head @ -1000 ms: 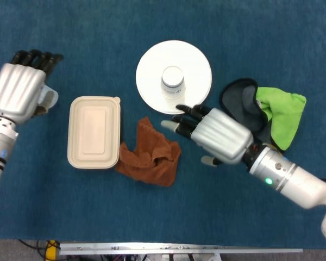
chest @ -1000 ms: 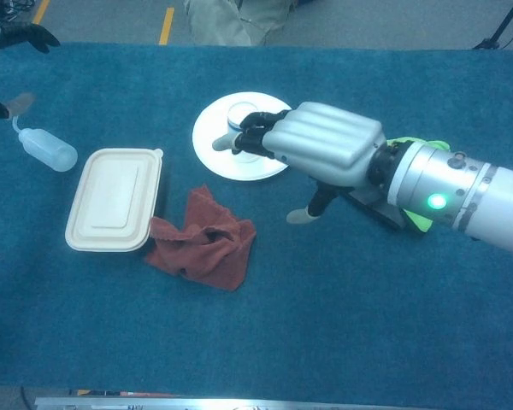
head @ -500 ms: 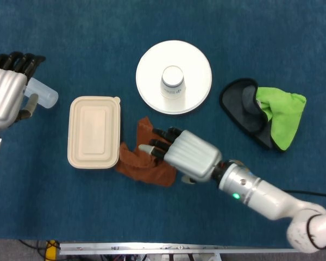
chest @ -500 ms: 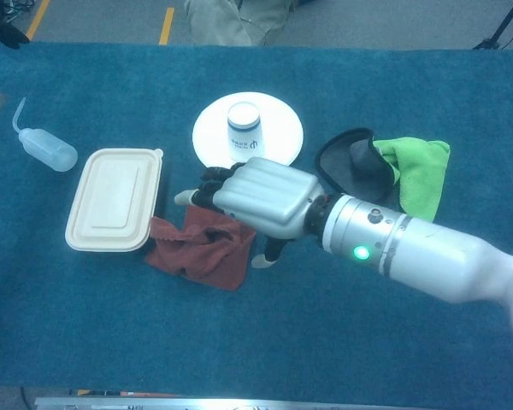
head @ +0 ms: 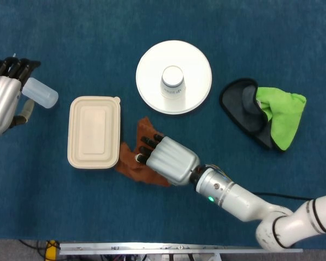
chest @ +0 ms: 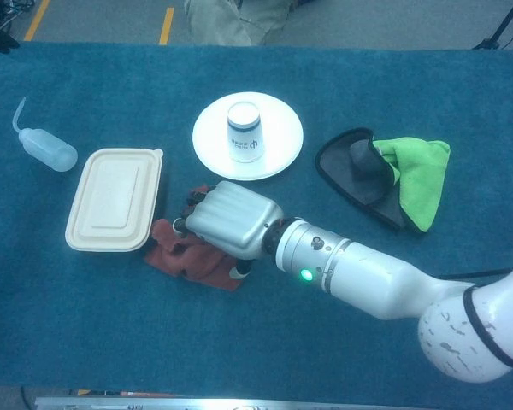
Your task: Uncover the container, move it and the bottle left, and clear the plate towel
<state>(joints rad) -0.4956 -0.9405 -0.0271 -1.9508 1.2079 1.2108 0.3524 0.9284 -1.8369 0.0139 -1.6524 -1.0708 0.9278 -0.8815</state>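
The rust-brown towel [head: 131, 163] is lying crumpled on the blue table [head: 70, 217], touching the lower right corner of the cream container [head: 94, 132], and the right hand [head: 165, 159] is sitting palm down on top of it, covering most of the cloth. Its dark fingers [head: 146, 145] are pointing toward the container and pressing into the folds, but whether they are actually gripping the fabric cannot be told from either view, since the silver back of the hand is hiding the palm. In the chest view the same hand [chest: 227, 220] is covering the towel [chest: 175, 256] just to the right of the container [chest: 113, 200], whose lid is sitting closed and flat. Beyond the container's upper right corner, a white plate [head: 198, 57] is carrying an upturned paper cup [head: 173, 82] at its centre, well apart from the towel. To the container's left, the clear squeeze bottle [chest: 50, 149] is lying on its side with its thin nozzle pointing up and away. In the head view the left hand [head: 2, 98] is hovering at the frame's edge beside the bottle [head: 41, 92], its fingers held straight and close together, holding nothing. Far to the right of the container, past the plate, a black cloth [head: 242, 106] is lying bunched together with a bright green cloth [head: 282, 114].
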